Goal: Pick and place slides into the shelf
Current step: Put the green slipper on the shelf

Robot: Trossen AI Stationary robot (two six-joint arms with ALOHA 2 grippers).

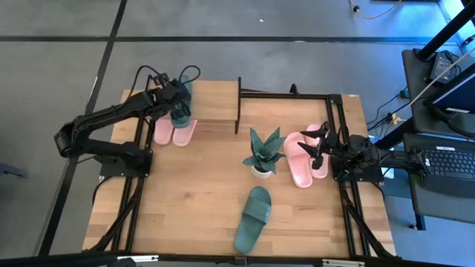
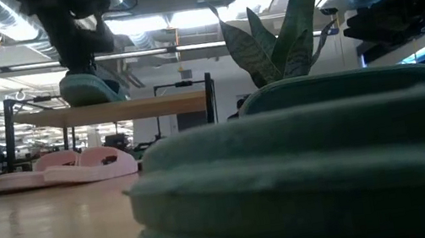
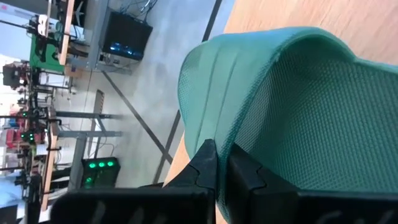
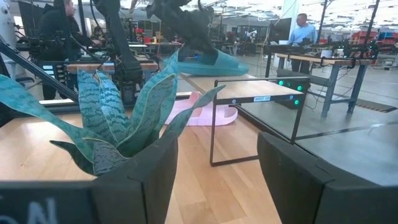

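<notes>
Nearest to you, at the front edge of the wooden table [image 1: 193, 215], a dark green slide [image 1: 253, 219] lies alone, toe pointing toward the potted snake plant [image 1: 263, 153] just behind it. To the plant's right, a pale pink pair of slides [image 1: 303, 159] rests side by side, and your right gripper [image 1: 320, 142] hovers over that pair with its fingers [image 4: 143, 180] spread apart and nothing between them.

Farther back on your left, a second pale pink pair [image 1: 174, 132] sits on the table, tucked partly under the shelf [image 1: 215, 111]. Your left gripper [image 1: 180, 98] is at the left end of the shelf's light wooden top board, its fingers [image 3: 208, 171] clamped on the edge of the other dark green slide [image 3: 292, 106]. From table height that held green slide appears to rest on the top board, though you cannot tell whether it touches fully.

Beyond the table, people [image 4: 303, 28] stand at workbenches in the room.
</notes>
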